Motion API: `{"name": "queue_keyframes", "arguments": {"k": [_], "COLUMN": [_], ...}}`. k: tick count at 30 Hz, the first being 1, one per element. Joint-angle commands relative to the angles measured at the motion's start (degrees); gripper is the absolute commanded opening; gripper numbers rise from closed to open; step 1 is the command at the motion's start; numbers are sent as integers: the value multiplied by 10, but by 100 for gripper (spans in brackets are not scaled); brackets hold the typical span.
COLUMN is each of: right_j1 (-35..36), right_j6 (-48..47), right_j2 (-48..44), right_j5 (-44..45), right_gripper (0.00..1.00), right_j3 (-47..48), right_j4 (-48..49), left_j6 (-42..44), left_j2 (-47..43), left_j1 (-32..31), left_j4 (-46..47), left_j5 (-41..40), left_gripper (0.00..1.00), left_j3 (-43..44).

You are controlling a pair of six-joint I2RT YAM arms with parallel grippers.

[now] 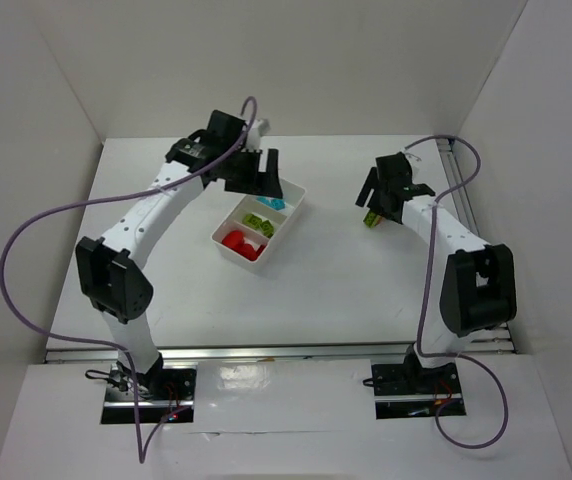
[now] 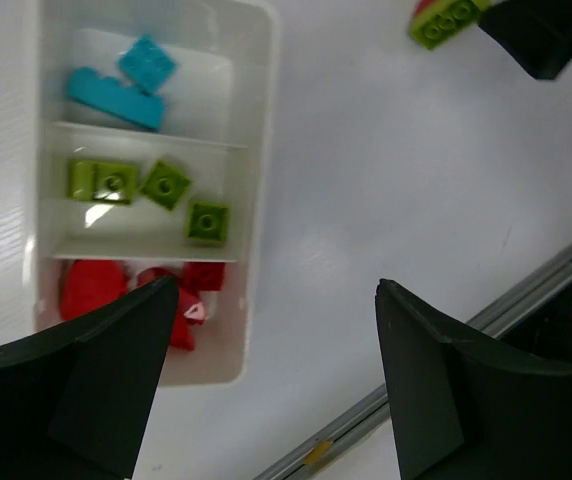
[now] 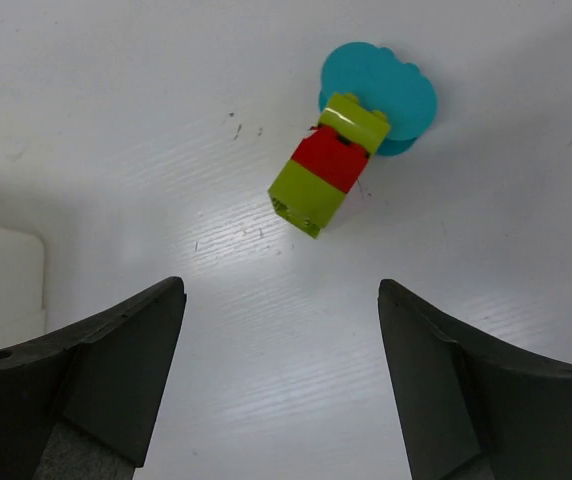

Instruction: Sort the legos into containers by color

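Your right gripper [image 3: 281,300] hangs spread and empty, with the lime-red-lime stack [image 3: 331,165] at its twelve o'clock. Your left gripper [image 2: 276,300], also spread, has the tray [image 2: 259,150] at ten o'clock.

A tray [image 2: 258,150] sits mid-table [image 1: 316,290], slightly left of centre, its three compartments in a row. Two bricks [image 2: 116,92] lie in the far one, three bricks [image 2: 166,185] in the middle one and a heap of bricks [image 2: 91,288] in the near one. Well to the tray's right, a stack of bricks [image 3: 328,165] lies on the table.
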Motion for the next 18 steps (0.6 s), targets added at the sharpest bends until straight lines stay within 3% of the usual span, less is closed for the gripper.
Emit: {"name": "queue_keyframes", "arguments": {"k": [1,6,14,18], "right_j1": [-43,-61,-67,-56], "right_j6": [38,83,124,124], "right_j2": [25,63,111,147], "right_j5": [-76,-99,-75,-27], "right_gripper": [85,91,91,82], "right_j3": [18,33,56,85], "right_j4": [-24,-13,44,28], "left_j6": [43,43,43,43], "left_j2": [24,31,16,5], "left_j1": [-38,-48,-53,-53], "left_j4": [9,4,4,4], "left_j5": [23,18,5,0], "left_gripper": [90,90,90,90], "left_j3": [48,53,22,12]}}
